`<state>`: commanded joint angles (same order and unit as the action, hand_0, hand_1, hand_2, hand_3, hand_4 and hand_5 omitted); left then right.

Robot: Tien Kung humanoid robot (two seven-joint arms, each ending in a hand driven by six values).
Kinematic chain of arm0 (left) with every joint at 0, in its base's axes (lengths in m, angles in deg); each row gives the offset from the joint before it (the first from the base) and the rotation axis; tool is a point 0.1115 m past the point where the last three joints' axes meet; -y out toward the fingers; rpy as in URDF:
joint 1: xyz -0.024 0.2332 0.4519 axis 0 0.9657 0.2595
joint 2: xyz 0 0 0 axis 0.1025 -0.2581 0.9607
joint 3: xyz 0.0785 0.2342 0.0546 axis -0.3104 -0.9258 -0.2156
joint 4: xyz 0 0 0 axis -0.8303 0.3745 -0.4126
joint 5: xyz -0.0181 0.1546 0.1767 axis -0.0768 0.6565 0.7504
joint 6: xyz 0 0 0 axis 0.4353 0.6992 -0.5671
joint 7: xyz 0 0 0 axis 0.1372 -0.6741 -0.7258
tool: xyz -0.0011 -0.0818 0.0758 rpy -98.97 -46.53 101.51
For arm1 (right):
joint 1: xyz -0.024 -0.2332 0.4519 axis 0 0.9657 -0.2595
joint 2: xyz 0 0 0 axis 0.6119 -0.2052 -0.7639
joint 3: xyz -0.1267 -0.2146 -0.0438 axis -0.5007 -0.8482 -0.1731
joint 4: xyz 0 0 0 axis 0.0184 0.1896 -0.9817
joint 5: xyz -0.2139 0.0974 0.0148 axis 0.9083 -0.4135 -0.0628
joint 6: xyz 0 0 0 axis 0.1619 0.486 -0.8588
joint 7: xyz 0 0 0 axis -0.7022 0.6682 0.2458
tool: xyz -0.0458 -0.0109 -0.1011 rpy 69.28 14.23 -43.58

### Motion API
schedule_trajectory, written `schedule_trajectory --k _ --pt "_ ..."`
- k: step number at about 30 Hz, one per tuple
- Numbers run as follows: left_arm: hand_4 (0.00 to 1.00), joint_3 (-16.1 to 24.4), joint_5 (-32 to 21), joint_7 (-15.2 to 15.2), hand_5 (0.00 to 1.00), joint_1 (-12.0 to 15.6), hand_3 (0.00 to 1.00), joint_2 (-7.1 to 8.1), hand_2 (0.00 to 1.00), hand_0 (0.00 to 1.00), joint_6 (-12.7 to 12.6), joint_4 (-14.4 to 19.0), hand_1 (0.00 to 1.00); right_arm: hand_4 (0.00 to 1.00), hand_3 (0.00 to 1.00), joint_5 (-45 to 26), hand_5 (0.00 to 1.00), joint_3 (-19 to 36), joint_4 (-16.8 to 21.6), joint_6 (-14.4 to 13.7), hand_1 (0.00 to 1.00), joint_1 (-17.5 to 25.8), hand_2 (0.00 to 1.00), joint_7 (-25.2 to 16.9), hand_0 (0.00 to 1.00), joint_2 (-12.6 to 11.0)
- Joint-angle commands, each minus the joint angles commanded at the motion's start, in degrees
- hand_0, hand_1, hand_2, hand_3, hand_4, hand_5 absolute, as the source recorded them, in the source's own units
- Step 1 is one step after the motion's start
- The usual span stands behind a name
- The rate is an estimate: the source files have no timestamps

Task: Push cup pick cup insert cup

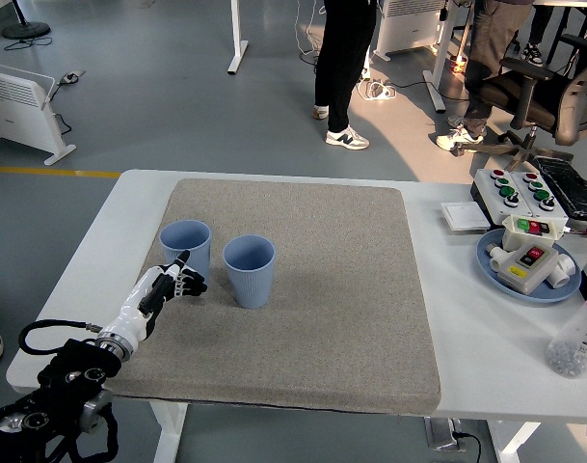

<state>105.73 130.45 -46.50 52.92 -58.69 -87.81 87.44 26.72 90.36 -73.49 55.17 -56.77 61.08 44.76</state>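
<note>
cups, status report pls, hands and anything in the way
Left hand at left cup, fingers curled, no grasp. Right cup upright beside it, small gap. Mat otherwise bare. Right hand unseen.

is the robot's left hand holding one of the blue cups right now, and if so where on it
Nothing is held. The left hand sits against the near side of the left cup, fingers curled but not wrapped around it.

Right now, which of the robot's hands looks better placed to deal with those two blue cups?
The left. The left hand is already at the near side of the left cup, with the right cup just beside it. No right hand is in view at all.
</note>
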Motion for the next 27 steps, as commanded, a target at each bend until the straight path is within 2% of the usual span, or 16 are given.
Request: schedule_trajectory --k 8,15,27 --pt "0.594 -1.9 -1.4 0.4 0.998 -1.5 0.393 -0.40 0.453 0.599 -0.2 -1.4 0.532 0.103 0.550 -0.7 0.824 -0.8 0.1 0.0 0.505 -0.3 0.548 -0.1 0.529 0.1" --pt "0.591 -5.0 -4.9 2.3 0.998 -3.2 0.392 -1.13 0.453 0.607 -1.7 -4.3 0.537 0.103 0.549 -0.1 0.824 -0.7 0.2 0.1 0.503 -0.2 0.548 0.0 0.529 0.1" --pt "0.581 -5.3 -7.7 4.1 0.998 -5.6 0.389 -3.21 0.451 0.612 -2.8 -8.1 0.537 0.103 0.550 0.3 0.823 -0.6 0.2 0.1 0.504 -0.4 0.548 0.0 0.529 0.2"
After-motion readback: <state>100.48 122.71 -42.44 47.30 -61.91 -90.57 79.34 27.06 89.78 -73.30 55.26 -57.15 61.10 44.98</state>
